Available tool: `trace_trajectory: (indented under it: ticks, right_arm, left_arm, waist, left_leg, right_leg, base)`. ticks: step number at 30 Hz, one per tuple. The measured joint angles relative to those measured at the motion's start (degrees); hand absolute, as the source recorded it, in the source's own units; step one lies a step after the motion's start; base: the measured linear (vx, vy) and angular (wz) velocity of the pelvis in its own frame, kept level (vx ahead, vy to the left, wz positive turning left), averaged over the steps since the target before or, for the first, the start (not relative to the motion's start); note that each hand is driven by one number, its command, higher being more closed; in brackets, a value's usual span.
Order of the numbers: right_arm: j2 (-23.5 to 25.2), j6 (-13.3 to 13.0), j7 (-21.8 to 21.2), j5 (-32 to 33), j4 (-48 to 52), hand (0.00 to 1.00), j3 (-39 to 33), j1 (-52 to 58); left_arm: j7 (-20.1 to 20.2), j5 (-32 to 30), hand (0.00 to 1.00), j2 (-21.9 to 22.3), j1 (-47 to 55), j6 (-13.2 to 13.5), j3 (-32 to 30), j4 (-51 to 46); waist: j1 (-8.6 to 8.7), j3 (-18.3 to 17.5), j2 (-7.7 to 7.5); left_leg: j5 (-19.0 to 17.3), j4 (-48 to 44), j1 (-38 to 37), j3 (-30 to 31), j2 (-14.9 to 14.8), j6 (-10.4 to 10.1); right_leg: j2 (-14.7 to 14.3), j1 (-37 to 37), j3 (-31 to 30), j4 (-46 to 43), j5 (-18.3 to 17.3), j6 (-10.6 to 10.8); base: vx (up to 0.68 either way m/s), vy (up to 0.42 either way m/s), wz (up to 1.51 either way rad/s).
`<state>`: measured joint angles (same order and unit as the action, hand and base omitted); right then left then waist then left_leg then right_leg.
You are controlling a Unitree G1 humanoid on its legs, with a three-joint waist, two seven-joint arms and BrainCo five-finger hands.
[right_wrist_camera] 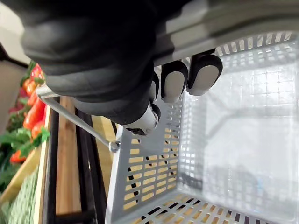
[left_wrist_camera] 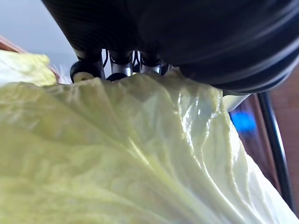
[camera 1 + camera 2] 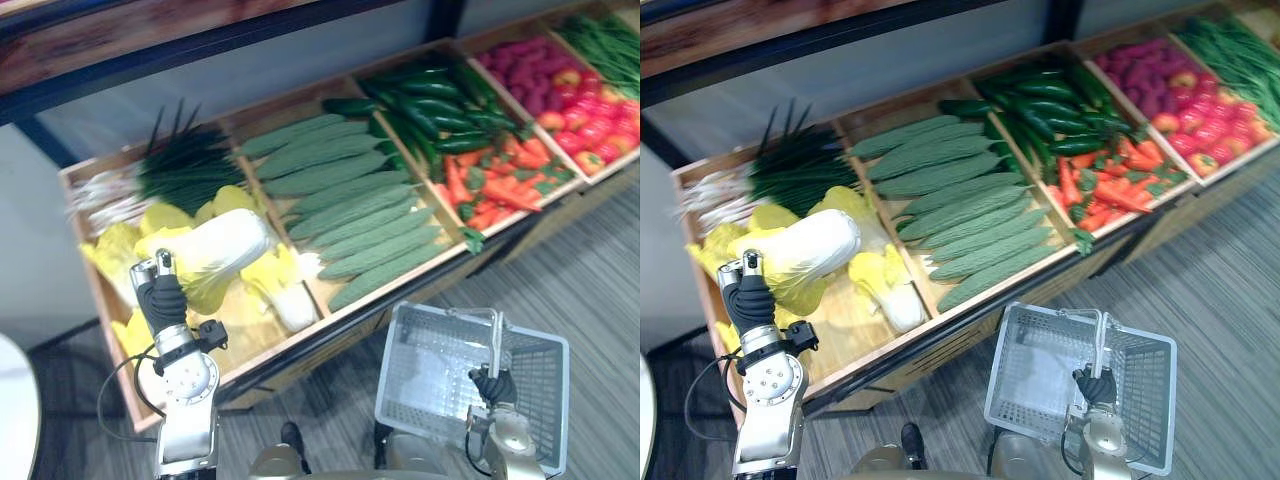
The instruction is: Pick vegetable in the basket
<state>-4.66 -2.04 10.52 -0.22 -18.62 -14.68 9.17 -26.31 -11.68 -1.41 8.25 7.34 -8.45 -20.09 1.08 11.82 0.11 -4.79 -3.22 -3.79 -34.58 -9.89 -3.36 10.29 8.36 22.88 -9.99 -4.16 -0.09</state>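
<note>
Left eye view: my left hand [image 3: 162, 298] is over the leftmost compartment of the wooden display [image 3: 392, 290], where the pale yellow cabbages are piled. The napa cabbage [image 3: 225, 245] is held in my left hand, lifted above that pile. Its white stalk end points away from me and its leafy yellow end points toward my hand. My fingers hold that leafy end, so the cabbage is just beyond and a little to the right of the hand, touching it.

In the left wrist view a broad crinkled leaf [image 2: 140, 163] lies right against the hand. The fingers [image 2: 120, 65] run down behind the leaf's edge. Their tips are hidden there, but they are closed on the cabbage.

My right hand [image 3: 492, 385] is low on the right, over the grey floor in front of the display. It carries the grey plastic basket [image 3: 432, 375], which sits well apart from the cabbage. In the right wrist view my fingers [image 1: 174, 84] are curled round the thin metal handle [image 1: 74, 123], with the slotted walls hanging below them.

Next to the cabbage compartment is one of ridged pale green gourds [image 3: 350, 210]. Dark cucumbers [image 3: 430, 110] and carrots [image 3: 495, 185] come after that.
</note>
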Motion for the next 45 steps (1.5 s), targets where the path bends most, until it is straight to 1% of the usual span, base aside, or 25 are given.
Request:
trace_trajectory:
  ticks: [2,3,4,6,7,9,10,11,12,14,15,16,17,18,22,27,28,32,34,37,38,39,40,41,45]
  right_arm:
    - [-0.08,0.01,0.06,-0.61,-0.02,1.00,0.09,-1.46]
    - [-0.17,0.02,0.09,-0.98,-0.02,1.00,1.00,-2.36]
    - [-0.34,0.04,0.04,-1.08,0.00,1.00,1.69,-2.76]
    - [-0.93,0.07,-0.11,-1.81,1.35,1.00,2.87,-2.92]
    - [-2.91,0.10,-0.76,-2.17,7.38,1.00,5.04,-2.01]
    - [-4.06,0.00,-0.70,-1.97,9.59,1.00,5.42,-1.66]
    - [-4.14,0.00,-0.64,-1.84,10.09,1.00,5.29,-1.63]
    - [-3.87,0.02,-0.44,-1.31,11.55,1.00,5.28,-1.74]
    - [-3.81,0.06,-0.38,-0.82,12.61,1.00,6.34,-2.23]
    - [-5.14,0.04,-1.60,-0.09,14.44,1.00,11.24,-2.96]
    - [-5.46,-0.04,-2.16,0.20,15.03,1.00,11.84,-2.93]
    - [-6.07,-0.30,-3.05,0.93,16.76,1.00,12.86,-2.90]
    - [-6.28,-0.47,-3.38,1.53,17.35,1.00,13.15,-2.84]
    - [-6.34,-0.56,-4.21,2.60,18.71,1.00,13.86,-2.32]
    - [-6.03,-0.60,-7.66,5.75,19.89,1.00,15.33,-2.46]
    - [-6.02,-0.20,-10.24,8.75,20.37,1.00,17.52,-1.57]
    - [-6.97,0.09,-10.69,13.03,24.38,1.00,17.48,-0.86]
    - [-6.91,0.03,-10.55,13.17,24.95,1.00,17.95,-0.92]
    - [-7.16,0.08,-10.45,14.73,24.95,1.00,21.07,-0.84]
    - [-7.36,0.16,-10.95,22.43,24.95,1.00,29.81,-0.88]
    - [-4.90,0.19,-12.38,23.56,24.93,1.00,34.52,-1.02]
    - [-4.73,0.19,-12.85,22.34,24.93,1.00,35.30,-1.01]
    - [-3.30,0.75,-10.56,17.27,21.70,1.00,35.85,-1.19]
    - [-3.21,1.07,-9.59,16.30,21.56,1.00,35.48,-1.20]
    - [-3.20,1.37,-9.00,15.27,21.55,1.00,34.80,-1.30]
  left_arm:
    - [0.14,0.04,1.00,0.02,-0.38,-0.01,0.01,0.03]
    - [0.18,0.05,1.00,0.06,-0.50,-0.01,0.00,0.07]
    - [0.34,0.06,1.00,0.11,-0.53,-0.01,0.09,0.19]
    - [1.54,0.03,1.00,0.75,-1.77,0.02,2.69,0.68]
    - [4.72,-0.04,1.00,1.25,-7.06,0.85,10.24,6.06]
    - [5.52,-0.04,1.00,1.30,-8.21,0.85,13.44,8.00]
    - [5.71,-0.04,1.00,1.29,-8.48,0.89,13.98,8.23]
    - [5.97,-0.04,1.00,1.22,-8.65,1.37,14.35,8.82]
    - [5.94,-0.02,1.00,1.03,-8.12,1.73,14.25,9.69]
    - [6.11,-0.32,1.00,-0.13,-6.28,1.63,15.12,12.46]
    - [6.17,-0.53,1.00,-0.38,-6.09,1.60,15.57,12.88]
    - [6.18,-0.98,1.00,-0.52,-6.03,1.57,16.47,12.99]
    - [6.23,-1.72,1.00,-0.42,-6.06,1.57,17.18,13.56]
    - [6.30,-2.29,1.00,-1.11,-6.40,1.53,17.88,13.91]
    - [6.50,-6.05,1.00,-1.97,-7.90,0.50,19.03,14.52]
    - [7.67,-10.77,1.00,-3.39,-9.69,-0.85,20.25,17.63]
    - [11.06,-21.40,1.00,-4.11,-10.38,-2.46,24.34,22.52]
    - [11.27,-22.76,1.00,-5.53,-10.50,-2.50,26.52,24.90]
    - [11.33,-23.62,1.00,-5.59,-11.26,-2.52,27.48,28.07]
    - [13.50,-29.29,1.00,-5.54,-12.72,-3.78,31.15,33.70]
    - [14.60,-33.85,1.00,-5.43,-12.82,-4.73,34.87,35.75]
    - [14.60,-34.26,1.00,-5.41,-12.84,-4.75,35.14,36.11]
    - [14.16,-35.05,1.00,-4.29,-13.32,-5.82,37.09,37.04]
    - [13.79,-35.17,0.00,-3.67,-13.79,-6.10,37.48,38.12]
    - [13.73,-35.22,0.00,-3.29,-14.41,-6.66,38.16,38.52]
  waist:
    - [0.39,-0.12,-0.21]
    - [0.59,-0.27,-0.47]
    - [1.20,-0.28,-0.43]
    - [1.91,-0.20,0.30]
    - [4.69,-0.53,1.85]
    - [4.79,-0.45,2.18]
    - [4.79,-0.44,2.17]
    - [4.55,-0.40,2.32]
    - [3.97,-0.30,2.25]
    - [2.09,-0.20,2.08]
    - [1.67,-0.17,2.04]
    - [1.44,-0.85,3.80]
    - [1.21,-0.92,3.80]
    - [2.23,-1.69,3.23]
    - [2.92,-1.74,2.02]
    - [3.16,-1.78,2.04]
    - [3.25,-2.27,1.87]
    - [3.35,-2.54,1.72]
    - [3.42,-3.03,1.60]
    - [3.53,-4.04,1.26]
    - [2.90,-4.32,0.79]
    - [2.95,-4.53,0.51]
    - [3.01,-5.41,-0.90]
    - [3.05,-5.41,-0.90]
    - [3.24,-5.44,-0.95]
  left_leg:
    - [-0.48,-1.25,-0.76,-5.17,-1.40,-0.74]
    - [-0.60,-1.95,-1.80,-8.27,-2.05,-0.91]
    - [-0.61,-2.58,-2.24,-9.32,-2.24,-0.91]
    - [-0.90,-4.64,-4.75,-12.33,-3.90,-1.20]
    - [-2.28,-16.05,-5.90,-14.66,-9.86,-0.90]
    - [-4.38,-25.83,-4.85,-12.27,-13.30,-0.42]
    - [-5.70,-27.29,-3.78,-9.93,-12.82,0.01]
    - [-8.45,-29.17,-0.81,-3.34,-10.87,2.71]
    - [-10.84,-29.51,1.36,3.43,-7.95,3.64]
    - [-13.41,-28.17,6.34,18.58,0.20,3.12]
    - [-13.39,-26.45,7.62,21.25,1.55,3.11]
    - [-11.21,-18.11,8.93,26.02,2.80,0.87]
    - [-8.18,-17.17,8.28,24.50,2.94,1.43]
    - [-7.85,-15.46,7.65,23.05,4.19,1.90]
    - [-7.41,-12.08,5.22,18.04,6.18,2.54]
    - [-7.08,-7.33,2.10,16.56,6.97,3.09]
    - [-6.92,-4.77,0.16,15.91,7.44,3.24]
    - [-6.47,-4.69,0.17,17.43,7.97,3.83]
    - [-6.47,-4.65,0.21,17.76,8.07,3.84]
    - [-5.73,-4.60,1.16,19.71,8.36,4.01]
    - [-4.91,-4.28,1.61,20.73,8.32,3.78]
    - [-4.53,-3.75,1.55,20.89,8.33,3.68]
    - [-3.57,-2.62,1.80,21.95,8.07,2.85]
    - [-3.55,-2.63,1.89,21.98,8.07,2.85]
    - [-3.54,-2.61,1.95,21.97,8.06,2.85]
  right_leg:
    - [3.44,0.02,12.39,-1.78,1.65,-2.51]
    - [4.05,0.23,16.54,-2.98,4.53,-2.43]
    - [3.55,0.46,17.10,-3.02,4.53,-2.41]
    - [0.78,1.04,12.11,-2.43,4.20,-1.91]
    - [-3.57,0.52,5.52,-1.35,3.02,-2.05]
    - [-5.16,-1.48,1.70,0.27,2.86,-2.40]
    - [-5.32,-1.85,0.52,0.62,2.70,-2.53]
    - [-6.02,-2.75,-2.06,1.73,2.06,-3.05]
    - [-6.50,-3.29,-4.72,2.37,2.08,-3.05]
    - [-6.67,-4.43,-12.55,2.36,2.12,-3.00]
    - [-6.65,-4.37,-14.06,2.23,2.27,-2.70]
    - [-7.38,-3.57,-17.07,1.65,2.85,-0.18]
    - [-7.93,-3.14,-19.96,1.53,3.55,1.76]
    - [-7.12,-3.23,-22.08,3.75,4.95,2.96]
    - [-5.92,-3.33,-27.09,8.80,8.28,4.56]
    - [-6.30,-4.27,-28.81,10.97,8.97,4.36]
    - [-6.64,-4.72,-29.77,11.69,9.11,4.19]
    - [-5.88,-5.01,-30.77,13.22,10.47,3.96]
    - [-5.68,-5.04,-30.62,13.24,10.48,3.95]
    - [-5.28,-5.09,-28.85,13.51,10.48,3.95]
    - [-5.02,-5.03,-27.85,13.68,10.46,3.91]
    - [-4.92,-5.01,-27.83,13.91,10.47,3.90]
    - [-5.23,-4.71,-27.04,14.10,10.54,3.83]
    - [-5.21,-4.68,-26.84,14.11,10.63,3.90]
    - [-5.19,-4.69,-26.33,14.15,10.66,3.92]
  base:
    - [0.06,-0.014,-1.58]
    - [0.08,-0.060,-1.44]
    - [0.13,-0.150,-1.67]
    - [0.17,-0.236,-1.83]
    - [0.16,-0.195,-2.13]
    - [0.12,-0.051,-1.54]
    - [0.09,0.054,-0.76]
    - [0.05,0.087,-0.78]
    - [0.05,0.139,-1.35]
    - [0.04,0.175,-1.68]
    - [0.03,0.210,-1.59]
    - [0.01,0.196,-1.46]
    - [0.06,0.236,-1.33]
    - [0.14,0.228,-0.80]
    - [0.12,0.177,-0.64]
    - [0.09,0.050,-0.29]
    - [0.06,0.034,-0.37]
    - [-0.02,0.016,-0.17]
    - [-0.05,0.007,0.07]
    - [-0.11,-0.054,0.33]
    - [-0.22,-0.139,0.25]
    - [-0.31,-0.241,0.30]
    - [-0.14,-0.148,0.15]
    - [-0.11,-0.130,0.15]
    - [0.00,-0.008,0.05]
